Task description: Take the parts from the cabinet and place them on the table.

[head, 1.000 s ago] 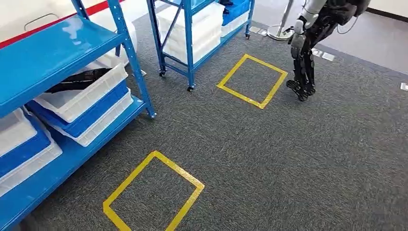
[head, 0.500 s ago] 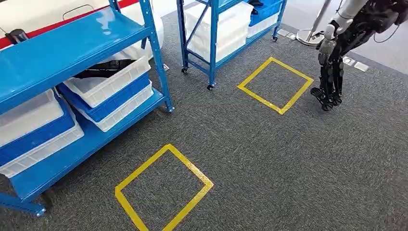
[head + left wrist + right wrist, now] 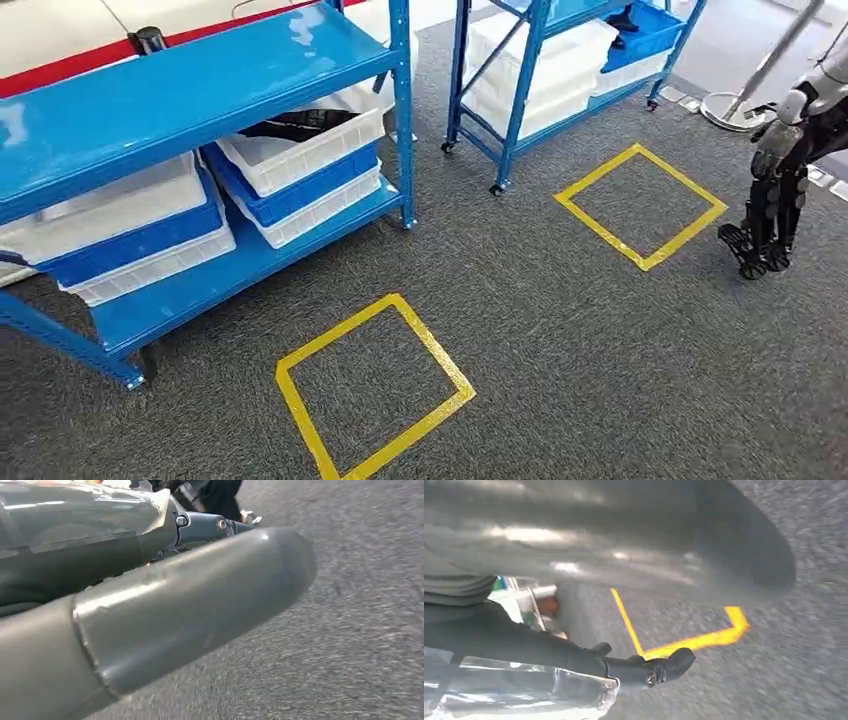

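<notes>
Dark parts (image 3: 300, 125) sit in the top white bin (image 3: 300, 160) on the cabinet (image 3: 200, 70) lower shelf, left of centre, stacked open-topped, so probably reachable from the front. The taped yellow square (image 3: 441, 354) in front is likely the standing mark. Watch the corner post edge. There is open carpet (image 3: 600, 380) to the right, and another robot (image 3: 775, 200) stands far right. Left robot hand (image 3: 150, 615) and right robot hand (image 3: 639, 670) hang over the floor; can't tell their grip.

Grey carpet floor (image 3: 560, 340) with yellow tape squares (image 3: 372, 388), blue shelving (image 3: 180, 90).
</notes>
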You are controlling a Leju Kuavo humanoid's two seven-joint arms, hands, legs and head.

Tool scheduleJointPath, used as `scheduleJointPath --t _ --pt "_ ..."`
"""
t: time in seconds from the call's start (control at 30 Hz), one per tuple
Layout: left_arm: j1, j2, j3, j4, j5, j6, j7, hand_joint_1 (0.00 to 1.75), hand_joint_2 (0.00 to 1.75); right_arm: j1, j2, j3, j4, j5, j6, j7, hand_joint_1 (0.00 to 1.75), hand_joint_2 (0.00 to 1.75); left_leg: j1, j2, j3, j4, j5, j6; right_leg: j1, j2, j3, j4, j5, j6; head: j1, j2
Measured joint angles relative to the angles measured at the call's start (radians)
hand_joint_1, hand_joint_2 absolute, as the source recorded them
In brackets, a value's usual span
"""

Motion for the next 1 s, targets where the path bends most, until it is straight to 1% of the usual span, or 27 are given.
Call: scheduleJointPath --t 0.03,0.1,0.13,0.17,0.2,0.23,0.27,0.3,0.33,0.37,0.4,0.43,0.47,0.5,0.53,0.63,0.67,0.7,0.73,0.77,0.8,0.83,0.87,0.9,0.93,0.97,1.0 --pt "0.000 0.000 0.002 0.000 0.000 0.000 -0.005 0.00 0.00 -0.001 0.001 0.000 0.000 0.001 0.000 -0.001 0.00 0.00 -0.004 -0.010 -0.003 0.004 -0.003 -0.007 0.008 -0.013 -0.003 -0.002 0.006 -0.016 -0.001 0.000" --pt "0.005 0.000 0.003 0.000 -0.003 0.000 -0.020 0.00 0.00 -0.004 0.001 0.000 0.000 0.001 -0.002 -0.001 0.00 0.00 0.000 -0.023 -0.009 -0.002 0.002 -0.020 0.018 -0.029 -0.003 0.003 0.006 -0.035 -0.003 0.000" --pt "0.007 0.000 0.003 0.000 -0.003 0.000 -0.025 0.00 0.00 -0.004 0.001 0.000 0.000 -0.002 -0.004 -0.001 0.00 0.00 0.003 -0.031 -0.011 -0.002 0.006 -0.026 0.016 -0.041 0.005 0.001 0.010 -0.044 -0.003 0.000" --pt "0.007 0.002 0.003 0.000 -0.004 0.001 -0.031 0.00 0.00 -0.003 0.001 0.000 0.000 -0.003 -0.007 -0.001 0.00 0.00 0.007 -0.023 -0.014 0.003 0.004 -0.028 0.004 -0.052 0.004 -0.002 0.016 -0.053 -0.003 0.000" --pt "0.007 0.001 0.003 0.000 -0.007 0.000 -0.037 0.00 0.00 -0.004 -0.002 0.000 0.000 -0.006 -0.011 -0.001 0.00 0.00 0.002 0.047 -0.028 0.039 -0.026 -0.031 0.009 -0.061 0.004 -0.002 0.018 -0.058 -0.006 0.000" --pt "0.005 0.002 0.003 0.000 -0.011 0.000 -0.043 0.00 0.00 -0.001 -0.002 0.000 0.000 -0.008 -0.012 -0.001 0.00 0.00 0.003 0.080 -0.058 0.106 -0.070 -0.033 0.014 -0.075 0.003 -0.002 0.018 -0.069 -0.013 0.000" --pt "0.004 0.002 0.003 0.000 -0.013 0.000 -0.050 0.00 0.00 0.003 -0.002 -0.002 0.000 -0.010 -0.013 -0.001 0.00 0.00 0.003 0.091 -0.096 0.189 -0.112 -0.035 0.018 -0.088 0.002 -0.002 0.017 -0.071 -0.013 0.000" --pt "0.004 0.002 0.003 0.000 -0.014 0.000 -0.056 0.00 0.00 0.005 -0.003 -0.002 0.000 -0.013 -0.013 -0.001 0.00 0.00 0.003 0.095 -0.134 0.269 -0.146 -0.037 0.021 -0.103 0.000 -0.002 0.016 -0.073 -0.013 0.000" --pt "0.005 0.003 0.003 0.000 -0.018 0.000 -0.062 0.00 0.00 0.008 -0.004 -0.003 0.000 -0.016 -0.013 0.000 0.00 0.00 0.003 0.097 -0.160 0.323 -0.159 -0.038 0.024 -0.118 -0.002 -0.001 0.015 -0.074 -0.013 0.000" --pt "0.006 0.003 0.003 0.000 -0.019 0.000 -0.066 0.00 0.00 0.008 -0.004 -0.004 0.000 -0.017 -0.013 0.001 0.00 0.00 0.003 0.098 -0.158 0.323 -0.150 -0.037 0.026 -0.128 -0.002 -0.001 0.015 -0.074 -0.013 0.000" --pt "0.008 0.005 0.003 0.000 -0.021 0.000 -0.071 0.00 0.00 0.007 -0.004 -0.005 0.000 -0.019 -0.013 0.002 0.00 0.00 0.003 0.101 -0.131 0.274 -0.117 -0.033 0.027 -0.141 -0.002 -0.001 0.014 -0.075 -0.013 0.000" --pt "0.008 0.006 0.003 0.001 -0.023 0.000 -0.075 0.00 0.00 0.007 -0.004 -0.006 0.000 -0.020 -0.013 0.004 0.00 0.00 0.002 0.110 -0.082 0.187 -0.075 -0.029 0.028 -0.152 0.001 -0.001 0.013 -0.076 -0.013 0.000" --pt "0.007 0.008 0.003 0.000 -0.023 -0.001 -0.078 0.00 0.00 0.006 -0.004 -0.007 0.000 -0.022 -0.013 0.004 0.00 0.00 0.001 0.127 -0.034 0.102 -0.041 -0.024 0.029 -0.161 0.004 -0.001 0.012 -0.076 -0.013 0.000" --pt "0.005 0.009 0.002 0.001 -0.023 -0.003 -0.084 0.00 0.00 0.005 -0.004 -0.009 0.000 -0.025 -0.013 0.004 0.00 0.00 -0.005 0.195 0.012 0.015 -0.033 -0.014 0.033 -0.170 0.008 -0.001 0.009 -0.074 -0.013 0.000" --pt "0.001 0.011 0.002 0.001 -0.023 -0.007 -0.087 0.00 0.00 0.006 -0.004 -0.010 0.000 -0.026 -0.013 0.005 0.00 0.00 -0.010 0.194 0.013 0.014 -0.032 -0.009 0.042 -0.180 0.006 -0.002 0.006 -0.067 -0.010 0.000" --pt "0.002 0.013 0.002 0.001 -0.023 -0.010 -0.090 0.00 0.00 0.004 -0.004 -0.012 0.000 -0.028 -0.013 0.007 0.00 0.00 -0.019 0.158 0.004 0.013 -0.031 0.001 0.038 -0.207 0.014 -0.008 0.007 -0.056 -0.011 0.000" --pt "0.002 0.012 0.002 0.001 -0.023 -0.010 -0.090 0.00 0.00 0.003 -0.004 -0.013 -0.001 -0.028 -0.013 0.007 0.00 0.00 -0.015 0.145 0.007 -0.001 -0.022 0.010 0.047 -0.216 0.020 -0.008 0.003 -0.049 -0.013 0.000" --pt "0.003 0.010 0.002 0.002 -0.023 -0.010 -0.090 0.00 0.00 0.002 -0.007 -0.013 -0.001 -0.027 -0.013 0.007 0.00 0.00 -0.007 0.134 0.014 -0.008 -0.012 0.014 0.035 -0.159 0.005 0.014 -0.011 -0.044 -0.011 0.000" --pt "0.002 0.013 0.002 0.002 -0.023 -0.010 -0.090 0.00 0.00 0.004 -0.004 -0.013 -0.001 -0.028 -0.013 0.007 0.00 0.00 -0.002 0.123 0.011 -0.009 -0.008 0.022 0.034 -0.102 -0.024 0.081 -0.051 -0.050 -0.009 0.000" --pt "0.001 0.013 0.002 0.002 -0.023 -0.010 -0.091 0.00 0.00 0.007 -0.005 -0.013 -0.001 -0.028 -0.013 0.007 0.00 0.00 -0.002 0.109 0.008 -0.009 -0.007 0.023 0.032 -0.085 -0.058 0.156 -0.085 -0.054 -0.008 0.000" --pt "0.000 0.012 0.002 0.002 -0.023 -0.011 -0.091 0.00 0.00 0.010 -0.007 -0.014 0.000 -0.028 -0.013 0.007 0.00 0.00 -0.003 0.096 0.005 -0.009 -0.006 0.023 0.031 -0.080 -0.093 0.229 -0.113 -0.055 -0.009 0.000" --pt "0.001 0.011 0.002 0.002 -0.023 -0.011 -0.091 0.00 0.00 0.013 -0.008 -0.016 0.000 -0.029 -0.013 0.007 0.00 0.00 -0.003 0.075 0.003 -0.008 -0.005 0.022 0.031 -0.077 -0.133 0.310 -0.136 -0.050 -0.008 0.000" --pt "0.002 0.011 0.002 0.002 -0.023 -0.011 -0.091 0.00 0.00 0.015 -0.008 -0.017 0.000 -0.029 -0.013 0.007 0.00 0.00 -0.003 0.062 0.003 -0.008 -0.004 0.021 0.030 -0.076 -0.139 0.322 -0.133 -0.045 -0.008 0.000" --pt "0.005 0.011 0.002 0.002 -0.023 -0.011 -0.092 0.00 0.00 0.015 -0.009 -0.018 0.000 -0.031 -0.013 0.007 0.00 0.00 -0.002 0.044 0.004 -0.008 -0.003 0.020 0.028 -0.075 -0.119 0.275 -0.105 -0.032 -0.007 0.000" --pt "0.005 0.011 0.002 0.002 -0.023 -0.012 -0.094 0.00 0.00 0.015 -0.010 -0.020 0.000 -0.034 -0.014 0.007 0.00 0.00 -0.001 0.029 0.005 -0.007 -0.002 0.017 0.025 -0.070 -0.078 0.189 -0.064 -0.018 -0.008 0.000" --pt "0.004 0.011 0.002 0.002 -0.023 -0.013 -0.097 0.00 0.00 0.014 -0.010 -0.021 0.000 -0.035 -0.015 0.007 0.00 0.00 0.000 0.018 0.006 -0.005 -0.002 0.015 0.019 -0.061 -0.041 0.108 -0.030 -0.010 -0.008 0.000" --pt "0.004 0.011 0.002 0.002 -0.023 -0.014 -0.103 0.00 0.00 0.014 -0.010 -0.024 0.000 -0.036 -0.017 0.004 0.00 0.00 0.001 0.003 0.003 -0.001 -0.002 0.009 0.009 -0.016 0.003 0.007 0.004 -0.002 -0.006 0.000"
